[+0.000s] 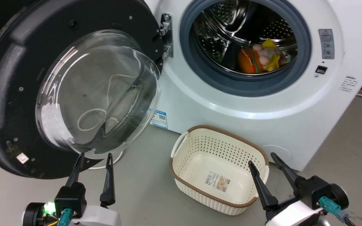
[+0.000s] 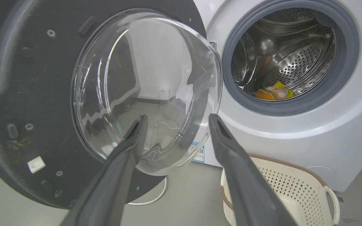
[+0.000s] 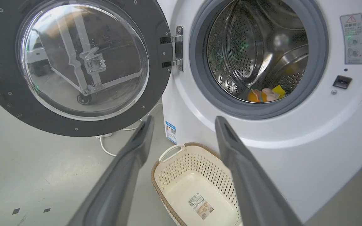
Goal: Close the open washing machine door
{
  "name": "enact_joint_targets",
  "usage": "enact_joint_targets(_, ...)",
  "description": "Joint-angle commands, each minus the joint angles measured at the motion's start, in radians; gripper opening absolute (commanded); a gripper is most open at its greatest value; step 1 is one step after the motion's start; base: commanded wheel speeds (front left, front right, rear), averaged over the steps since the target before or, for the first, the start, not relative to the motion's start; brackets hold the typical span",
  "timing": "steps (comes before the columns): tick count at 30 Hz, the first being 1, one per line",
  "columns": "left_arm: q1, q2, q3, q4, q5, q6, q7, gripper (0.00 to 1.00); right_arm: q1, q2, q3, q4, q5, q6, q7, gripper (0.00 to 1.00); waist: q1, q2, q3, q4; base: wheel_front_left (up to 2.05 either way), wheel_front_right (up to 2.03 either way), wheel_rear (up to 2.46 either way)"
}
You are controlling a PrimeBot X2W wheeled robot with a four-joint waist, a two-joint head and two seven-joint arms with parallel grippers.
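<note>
**A:** From the head view, how's the left gripper (image 1: pixel 95 155) looking?

**B:** Fingers parted a moderate way with nothing between them, pointing up at the lower rim of the washing machine door (image 1: pixel 11 94), just under its glass bowl (image 1: pixel 96 91). The tips overlap the rim, but I can't tell if they touch.

**A:** And the right gripper (image 1: pixel 261 158)?

**B:** Spread just as wide, empty, slanting up over the near right corner of the cream basket (image 1: pixel 181 175) on the floor (image 1: pixel 143 194).

**A:** Where's the door?

**B:** Swung wide open on its hinge (image 1: pixel 166 34), left of the washing machine (image 1: pixel 200 103). There are toys (image 1: pixel 259 58) lying in the drum (image 1: pixel 231 25).

**A:** What about the left wrist view?

**B:** The left gripper (image 2: pixel 178 116) aims straight at the glass bowl, one finger over the glass and the other at its right edge. It's gripping nothing.

**A:** And the right wrist view?

**B:** The right gripper (image 3: pixel 184 118) is open and empty, well back from the machine. The basket sits below its fingers and the open door is up to the left.
</note>
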Motion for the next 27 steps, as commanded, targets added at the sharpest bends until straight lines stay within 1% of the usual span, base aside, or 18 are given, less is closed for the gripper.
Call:
enact_joint_targets(1,0.013,0.006,0.002,-0.008,-0.005,0.008,-0.013,1.0,-0.017,-0.006,0.007,0.004,0.009,0.0,-0.012,1.0,0.0,0.0,0.001,0.01,0.0,0.0,0.0)
enact_joint_targets(12,0.024,0.008,0.007,-0.013,-0.009,0.016,-0.036,1.0,-0.014,-0.007,0.024,0.01,0.019,0.001,-0.035,1.0,0.0,0.0,0.002,0.057,0.0,0.0,0.0)
enact_joint_targets(17,0.023,0.006,0.01,-0.016,-0.02,0.009,-0.044,1.0,-0.008,-0.007,0.024,0.008,0.02,0.001,-0.043,1.0,0.0,0.0,0.002,0.073,0.0,0.0,0.0)
enact_joint_targets(18,0.025,0.007,0.008,-0.01,-0.026,-0.003,-0.048,0.0,-0.003,-0.006,0.024,0.007,0.021,0.001,-0.048,1.0,0.0,0.0,0.002,0.082,0.0,0.0,0.0)
enact_joint_targets(23,0.016,0.005,0.016,-0.026,-0.038,-0.014,-0.057,0.0,0.01,-0.004,0.011,0.0,0.019,0.001,-0.056,1.0,0.0,0.0,0.011,0.1,0.0,0.0,0.0)
enact_joint_targets(27,-0.014,0.01,0.06,-0.066,-0.059,-0.024,-0.065,0.0,0.021,-0.002,-0.008,-0.011,0.01,0.001,-0.064,1.0,0.0,0.0,0.03,0.117,0.0,0.0,0.0)
